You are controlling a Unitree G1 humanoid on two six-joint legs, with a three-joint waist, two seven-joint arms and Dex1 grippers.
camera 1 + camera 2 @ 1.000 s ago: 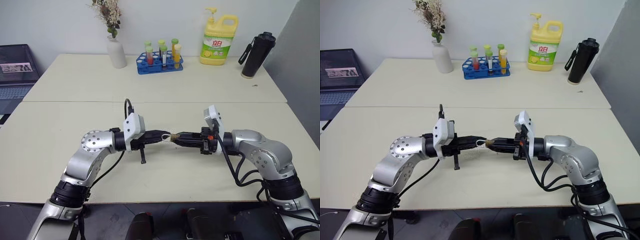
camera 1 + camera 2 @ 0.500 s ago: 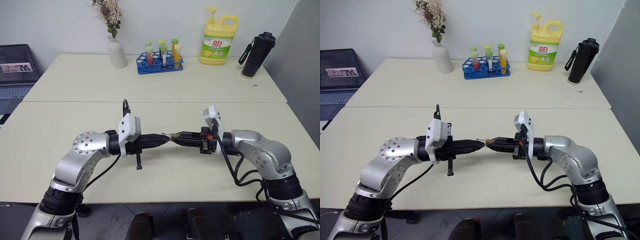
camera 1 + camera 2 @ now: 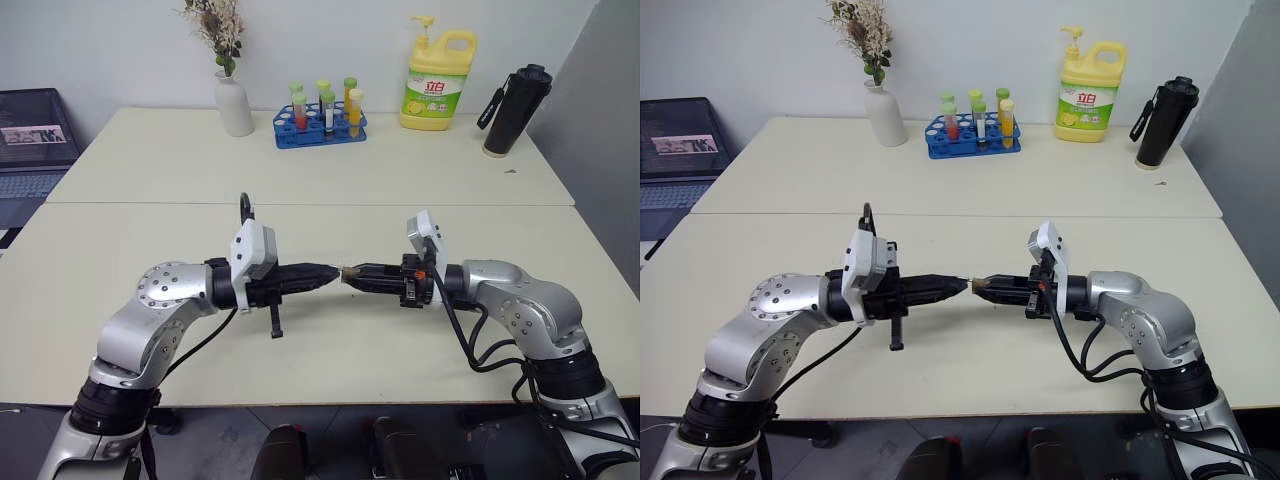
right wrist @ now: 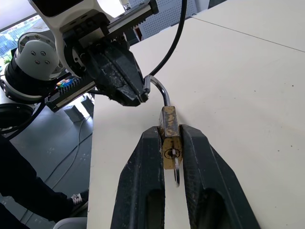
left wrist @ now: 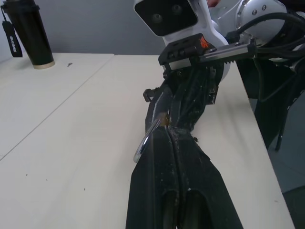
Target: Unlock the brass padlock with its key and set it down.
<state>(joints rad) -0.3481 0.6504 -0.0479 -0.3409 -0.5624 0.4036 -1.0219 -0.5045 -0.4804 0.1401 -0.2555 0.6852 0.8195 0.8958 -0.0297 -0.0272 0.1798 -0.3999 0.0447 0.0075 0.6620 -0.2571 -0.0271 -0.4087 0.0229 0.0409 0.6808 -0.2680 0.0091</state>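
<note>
The brass padlock (image 4: pixel 169 135) is held off the counter (image 3: pixel 330 350), clamped by its body between the two black fingers of the right end effector (image 4: pixel 170 143), roughly midway between the two arms. The key (image 4: pixel 175 164) sits in the keyhole at the body's near end, with its ring hanging below. The silver shackle (image 4: pixel 161 91) points toward the left end effector (image 3: pixel 325 274), whose fingers are pressed fully together at or over the shackle's bend (whether they actually pinch it I cannot tell). The shackle looks partly lifted from the body, so the unlocking seems done or nearly so; pulling it free and setting the lock down remain.
</note>
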